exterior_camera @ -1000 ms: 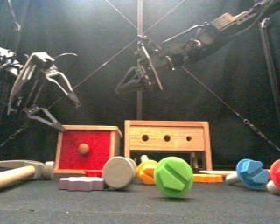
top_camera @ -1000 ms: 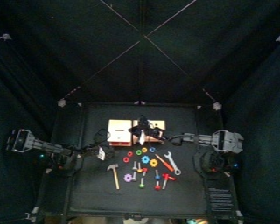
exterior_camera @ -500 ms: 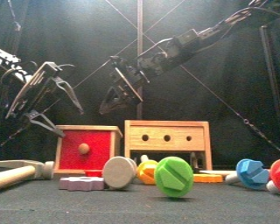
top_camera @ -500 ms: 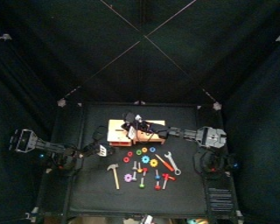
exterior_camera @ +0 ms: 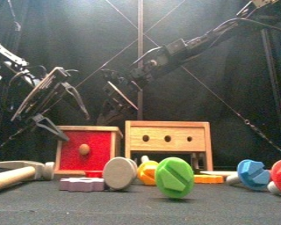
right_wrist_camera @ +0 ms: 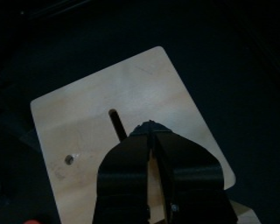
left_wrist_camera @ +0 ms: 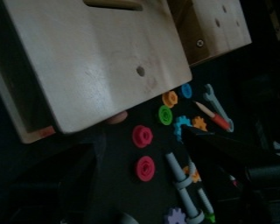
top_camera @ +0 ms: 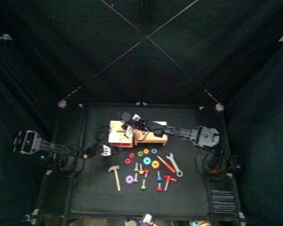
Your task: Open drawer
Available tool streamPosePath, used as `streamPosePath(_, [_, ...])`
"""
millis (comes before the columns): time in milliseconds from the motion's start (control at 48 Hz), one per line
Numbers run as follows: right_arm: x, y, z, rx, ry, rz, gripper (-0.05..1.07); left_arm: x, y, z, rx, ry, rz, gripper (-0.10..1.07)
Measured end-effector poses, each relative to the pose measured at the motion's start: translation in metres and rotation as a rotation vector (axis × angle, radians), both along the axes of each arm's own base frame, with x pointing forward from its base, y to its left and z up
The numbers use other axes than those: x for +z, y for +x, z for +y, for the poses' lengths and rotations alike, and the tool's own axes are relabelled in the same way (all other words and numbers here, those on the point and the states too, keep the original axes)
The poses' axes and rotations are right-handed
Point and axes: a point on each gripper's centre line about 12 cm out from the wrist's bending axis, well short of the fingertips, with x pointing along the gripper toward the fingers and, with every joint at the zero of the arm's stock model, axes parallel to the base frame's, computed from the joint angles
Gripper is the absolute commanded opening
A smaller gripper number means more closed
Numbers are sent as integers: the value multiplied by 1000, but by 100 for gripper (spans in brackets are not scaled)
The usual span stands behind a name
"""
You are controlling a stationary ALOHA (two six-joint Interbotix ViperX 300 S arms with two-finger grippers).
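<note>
The right gripper [exterior_camera: 117, 98] is held above the pale-wood box [exterior_camera: 87, 151], jaws pressed together. The drawer [exterior_camera: 84, 153], closed, is seen at the bench's [exterior_camera: 143, 206] left; the left gripper [exterior_camera: 46, 104], spread apart, is poised beside it.

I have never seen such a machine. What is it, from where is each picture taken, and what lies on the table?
It is a robot with two black arms at a small black table. One picture looks straight down, one looks level from the table's front edge, and two come from cameras on the wrists. The right gripper, jaws together, hangs above the pale-wood box with the red-fronted drawer. The left gripper hangs open beside it. Neither holds anything. An orange-tan box, a hammer and coloured toy bolts lie around.
</note>
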Motion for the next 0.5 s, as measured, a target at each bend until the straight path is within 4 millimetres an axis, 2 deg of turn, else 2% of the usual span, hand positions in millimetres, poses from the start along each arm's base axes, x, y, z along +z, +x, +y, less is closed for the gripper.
streamPosePath(500, [-5, 4, -4, 19, -22, 94, 2, -8, 7, 7, 70, -42, 23, 99])
